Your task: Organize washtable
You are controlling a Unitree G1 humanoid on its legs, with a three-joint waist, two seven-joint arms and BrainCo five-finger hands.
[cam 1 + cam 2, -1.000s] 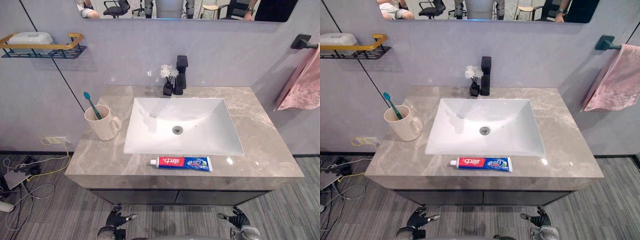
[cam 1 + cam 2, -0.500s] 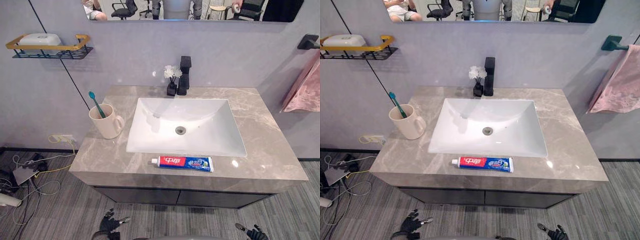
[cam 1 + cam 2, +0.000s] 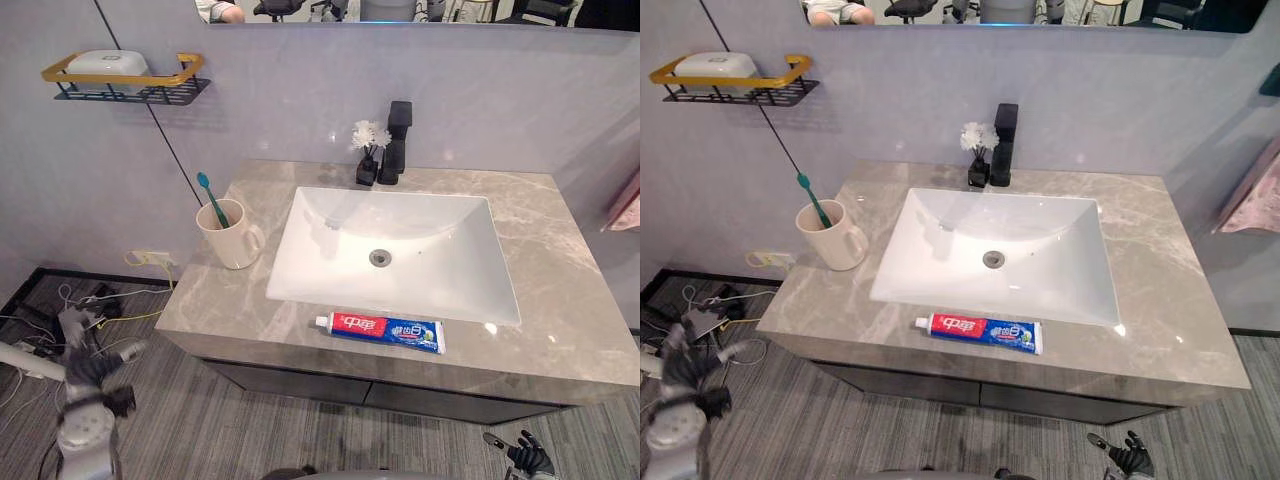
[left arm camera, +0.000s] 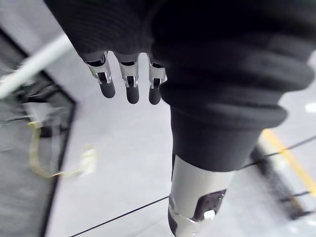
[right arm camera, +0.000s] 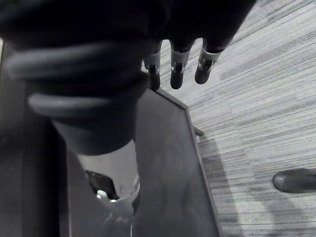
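Marble tabletop: toothpaste tube lies above my right hand, fingers relaxed and empty; I'd grasp the tube mid-length.

A grey marble washtable carries a cup, toothpaste tube and small vase

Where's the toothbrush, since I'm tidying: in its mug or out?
In: the teal plastic toothbrush leans head-up inside the cream ceramic mug.

toothpaste tube lies before the sink; cup left of it, tap behind
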